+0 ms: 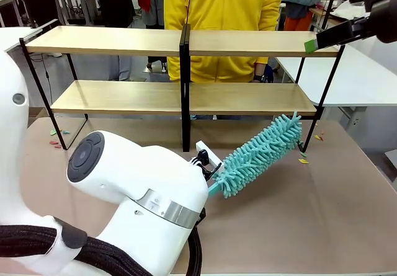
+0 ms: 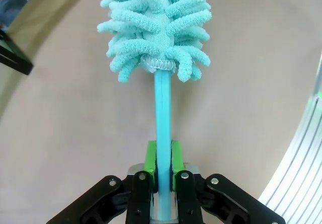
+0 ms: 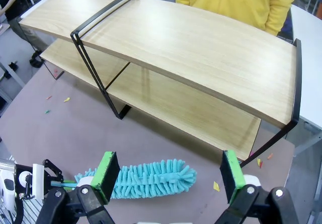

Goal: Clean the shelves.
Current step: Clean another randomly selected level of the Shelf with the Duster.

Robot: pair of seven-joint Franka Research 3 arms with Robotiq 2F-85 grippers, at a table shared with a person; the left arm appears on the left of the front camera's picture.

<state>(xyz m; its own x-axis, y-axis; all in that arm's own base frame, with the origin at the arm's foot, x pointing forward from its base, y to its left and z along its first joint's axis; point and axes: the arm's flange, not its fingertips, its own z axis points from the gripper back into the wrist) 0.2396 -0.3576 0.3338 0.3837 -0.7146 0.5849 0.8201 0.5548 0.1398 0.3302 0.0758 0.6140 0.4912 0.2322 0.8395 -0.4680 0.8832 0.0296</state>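
The shelves (image 1: pixel 124 40) are two long light-wood boards on a thin black frame with a black centre post, and they stand across the far half of the table. In the right wrist view the shelves (image 3: pixel 191 43) run from upper left to right. My left gripper (image 2: pixel 163 158) is shut on the thin handle of a teal fluffy duster (image 2: pixel 156 22). From the front, the duster (image 1: pixel 260 152) slants up to the right, its tip near the lower board's right end, and my left gripper (image 1: pixel 208 167) is partly hidden behind the arm. My right gripper (image 3: pixel 170 176) is open, high above the duster (image 3: pixel 146 178). It also hovers by the top board's right end (image 1: pixel 313 44).
A person in a yellow top (image 1: pixel 217 3) stands behind the shelves. Small coloured scraps (image 1: pixel 56 141) lie on the brown table (image 1: pixel 310 214) near the frame's left foot, and more scraps (image 1: pixel 304 160) near the right foot. A white table (image 1: pixel 363 80) adjoins at the right.
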